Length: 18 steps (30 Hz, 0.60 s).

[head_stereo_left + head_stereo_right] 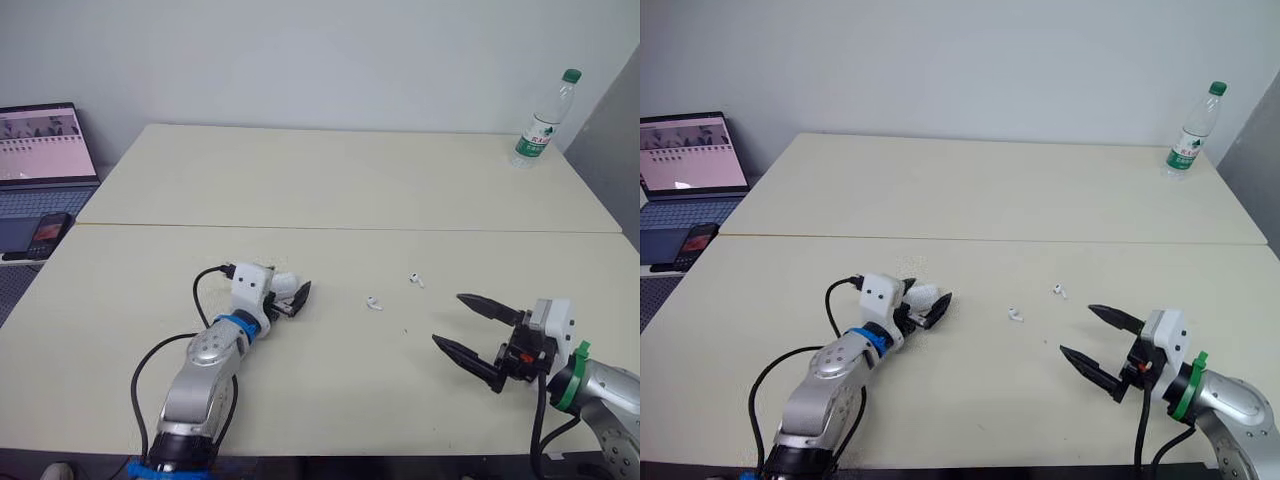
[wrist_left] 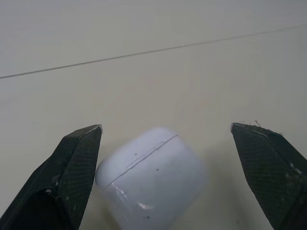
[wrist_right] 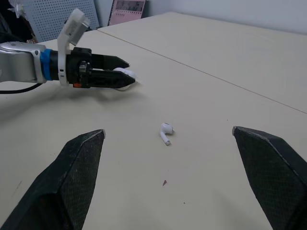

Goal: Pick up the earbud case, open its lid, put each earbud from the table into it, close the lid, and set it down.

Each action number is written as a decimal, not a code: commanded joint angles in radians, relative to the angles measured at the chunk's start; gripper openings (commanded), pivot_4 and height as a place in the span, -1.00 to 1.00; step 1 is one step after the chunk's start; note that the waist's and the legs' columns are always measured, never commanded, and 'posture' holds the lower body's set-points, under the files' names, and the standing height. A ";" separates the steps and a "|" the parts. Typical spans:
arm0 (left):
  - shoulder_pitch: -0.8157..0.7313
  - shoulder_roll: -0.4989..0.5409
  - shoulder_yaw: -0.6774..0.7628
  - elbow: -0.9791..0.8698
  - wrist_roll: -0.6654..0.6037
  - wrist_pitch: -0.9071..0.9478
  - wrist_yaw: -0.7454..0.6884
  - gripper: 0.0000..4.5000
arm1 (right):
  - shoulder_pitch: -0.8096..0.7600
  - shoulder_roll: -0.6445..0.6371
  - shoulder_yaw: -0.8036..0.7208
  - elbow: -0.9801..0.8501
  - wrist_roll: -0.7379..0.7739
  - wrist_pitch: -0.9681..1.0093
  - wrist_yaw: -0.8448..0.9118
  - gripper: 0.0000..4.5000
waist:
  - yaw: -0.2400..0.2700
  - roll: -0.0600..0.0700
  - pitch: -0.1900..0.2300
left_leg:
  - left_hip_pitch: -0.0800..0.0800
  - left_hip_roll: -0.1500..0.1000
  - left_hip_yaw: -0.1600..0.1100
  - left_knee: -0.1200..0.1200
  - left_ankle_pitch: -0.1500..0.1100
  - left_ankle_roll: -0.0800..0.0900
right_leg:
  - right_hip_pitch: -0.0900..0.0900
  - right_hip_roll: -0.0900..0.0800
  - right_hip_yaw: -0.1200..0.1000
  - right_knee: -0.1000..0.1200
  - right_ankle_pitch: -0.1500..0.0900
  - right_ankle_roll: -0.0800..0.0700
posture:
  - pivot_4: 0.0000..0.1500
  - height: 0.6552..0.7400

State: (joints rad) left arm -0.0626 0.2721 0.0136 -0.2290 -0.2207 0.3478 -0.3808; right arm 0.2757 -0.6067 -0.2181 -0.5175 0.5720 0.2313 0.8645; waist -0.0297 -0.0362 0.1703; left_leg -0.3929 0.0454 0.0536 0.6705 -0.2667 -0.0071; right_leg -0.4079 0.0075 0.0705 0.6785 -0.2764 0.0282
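Observation:
The white earbud case (image 2: 153,177) lies on the table with its lid closed, between the fingers of my left gripper (image 1: 296,298). That gripper is open; one finger is close against the case and the other stands well clear of it. Two white earbuds lie loose on the table in the middle: one (image 1: 373,303) nearer the case, the other (image 1: 416,280) slightly farther back and to the right. My right gripper (image 1: 446,319) is open and holds nothing, raised over the table to the right of the earbuds and pointing toward them. In the right wrist view one earbud (image 3: 166,132) lies ahead between its fingers.
A plastic water bottle (image 1: 543,120) stands at the table's far right corner. An open laptop (image 1: 40,160) and a phone (image 1: 48,232) sit on a lower surface off the left edge. A seam (image 1: 350,229) crosses the table behind the work area.

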 commanded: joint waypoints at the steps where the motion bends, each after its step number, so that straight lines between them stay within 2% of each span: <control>1: 0.047 -0.007 -0.001 -0.110 -0.008 0.048 0.030 1.00 | 0.001 0.003 -0.023 -0.040 0.017 -0.018 -0.006 0.98 | 0.000 0.000 0.000 | 0.000 0.000 0.000 0.000 0.000 0.000 | 0.000 0.000 0.000 0.000 0.000 0.000 | 1.00 0.91; 8: 0.046 -0.081 -0.016 -0.106 0.057 0.100 0.172 1.00 | -0.018 -0.005 -0.015 -0.024 0.018 -0.014 0.011 0.98 | 0.000 0.000 0.000 | 0.001 0.000 0.000 0.002 0.000 0.000 | 0.001 0.000 0.001 0.000 0.001 0.001 | 1.00 0.91; 18: 0.061 -0.114 -0.002 -0.116 0.064 0.151 0.228 1.00 | -0.020 -0.009 -0.022 -0.019 0.020 -0.012 0.014 0.98 | 0.000 0.000 0.000 | 0.000 0.000 0.000 0.001 0.000 0.000 | 0.001 0.001 0.000 0.000 0.001 0.001 | 1.00 0.91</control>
State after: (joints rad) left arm 0.0076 0.1604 0.0081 -0.3202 -0.1599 0.5050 -0.1597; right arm 0.2598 -0.6113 -0.2169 -0.5210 0.5723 0.2305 0.8737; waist -0.0298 -0.0364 0.1704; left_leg -0.3923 0.0450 0.0539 0.6719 -0.2666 -0.0070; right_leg -0.4071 0.0082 0.0710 0.6783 -0.2757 0.0295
